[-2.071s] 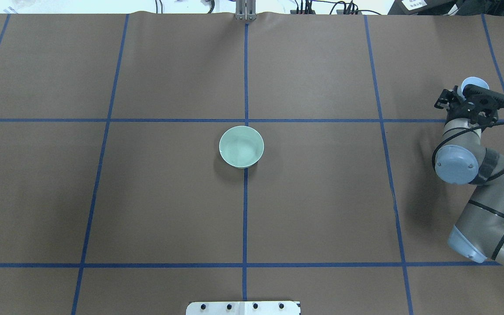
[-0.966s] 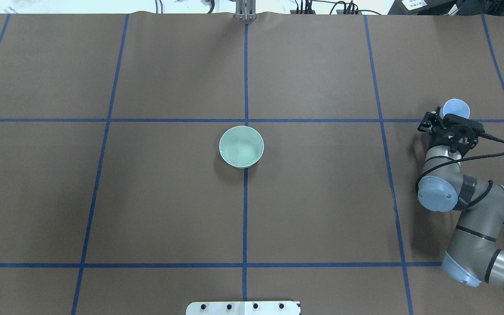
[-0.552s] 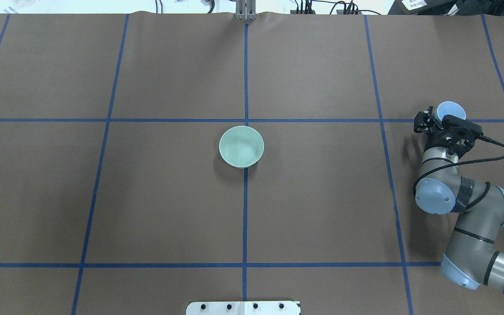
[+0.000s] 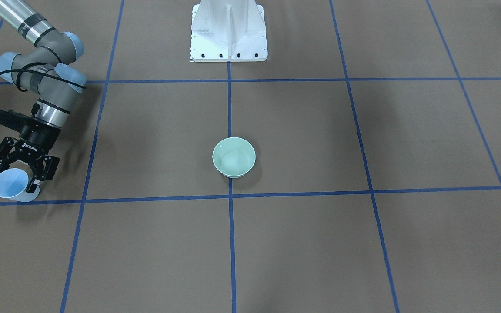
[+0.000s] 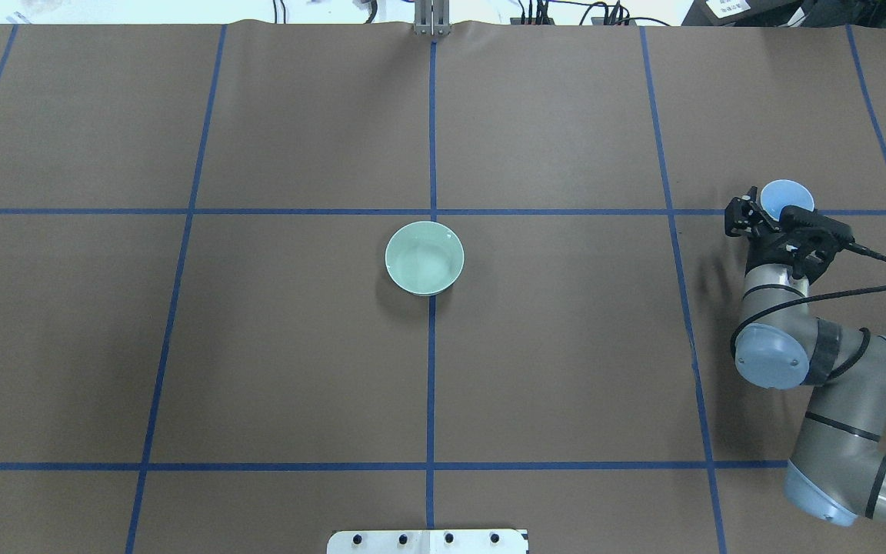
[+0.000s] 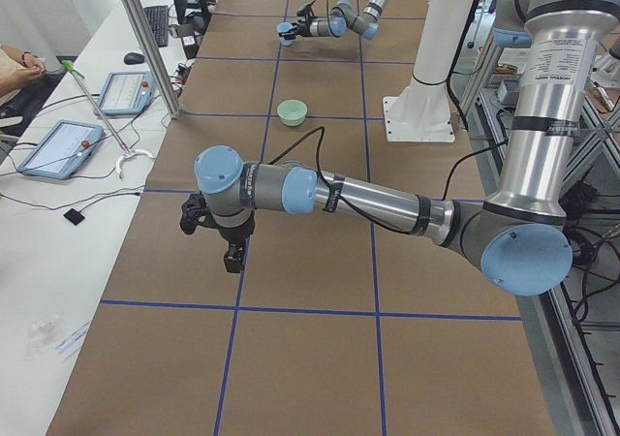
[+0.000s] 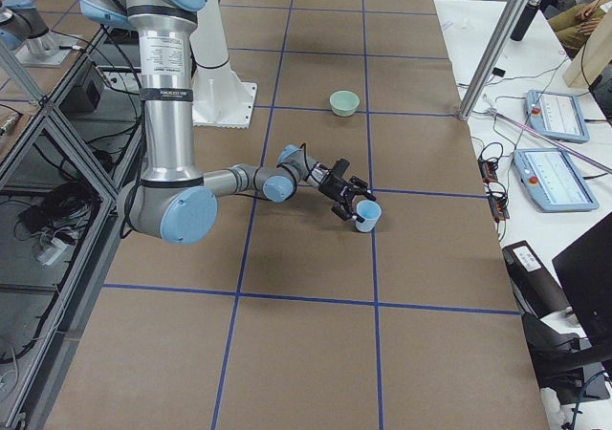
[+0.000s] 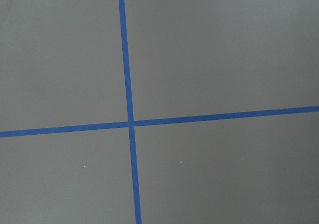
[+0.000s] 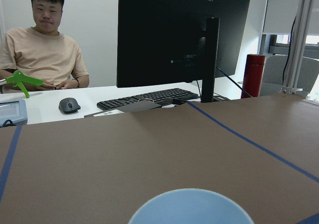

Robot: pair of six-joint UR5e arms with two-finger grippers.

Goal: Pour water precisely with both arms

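A small pale blue plastic cup (image 4: 10,184) sits at the far right side of the brown paper-covered surface (image 5: 297,346), beside a blue tape grid line, upright with its mouth open upward. The right arm's black two-finger tool (image 4: 21,176) is around it, a finger on each side of the cup wall, opened wide, not clamped on it. The silver-grey right arm (image 5: 835,377) with pale blue joint caps bends in from the surface's right edge. A pale green round ceramic bowl (image 5: 424,258) stands at the centre of the surface on a tape line, well apart from the cup. The left arm (image 6: 387,203) stretches low over the surface's left end; whether its black tool (image 6: 218,233) is apart or together cannot be told. A white bolted pedestal (image 4: 228,30) stands behind the bowl.
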